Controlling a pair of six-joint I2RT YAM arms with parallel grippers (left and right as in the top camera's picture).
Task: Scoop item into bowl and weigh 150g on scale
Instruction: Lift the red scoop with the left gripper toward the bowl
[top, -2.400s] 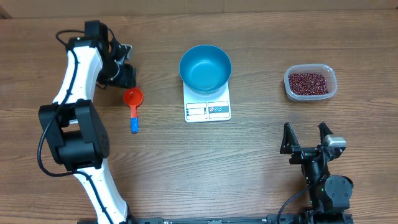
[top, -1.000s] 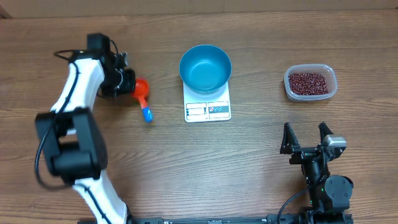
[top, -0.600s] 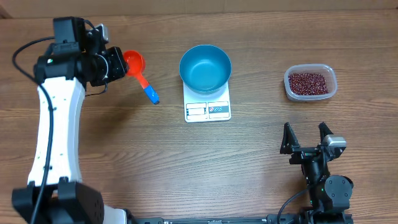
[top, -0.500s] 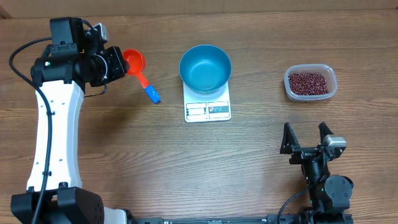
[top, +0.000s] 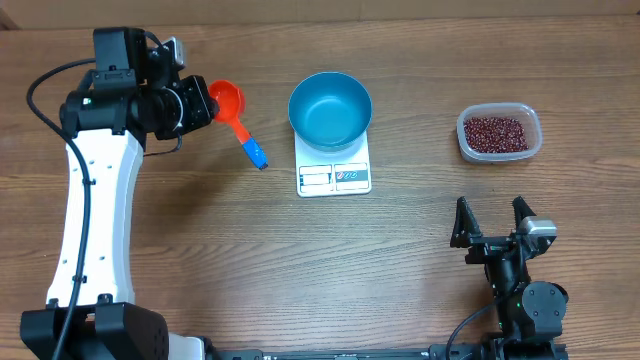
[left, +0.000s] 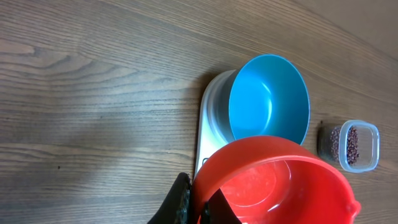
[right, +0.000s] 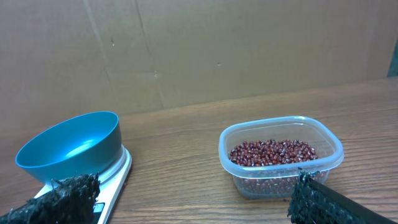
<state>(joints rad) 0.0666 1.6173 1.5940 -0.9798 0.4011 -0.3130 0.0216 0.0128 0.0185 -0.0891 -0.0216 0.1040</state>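
near left pincer, seemingly apart: bowl

Empty blue bowl atop white scale; beans in tub.

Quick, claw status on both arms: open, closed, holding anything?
Left claw: closed, gripping the red scoop by its rim.
Right claw: open, holding nothing.

Lighting is bright, even and diffuse from above, so the overhead view is sharp, with only a soft shadow beside the bowl. In the left wrist view the red scoop shows faint glare. The right gripper is out of focus at the lower corners of its own view.
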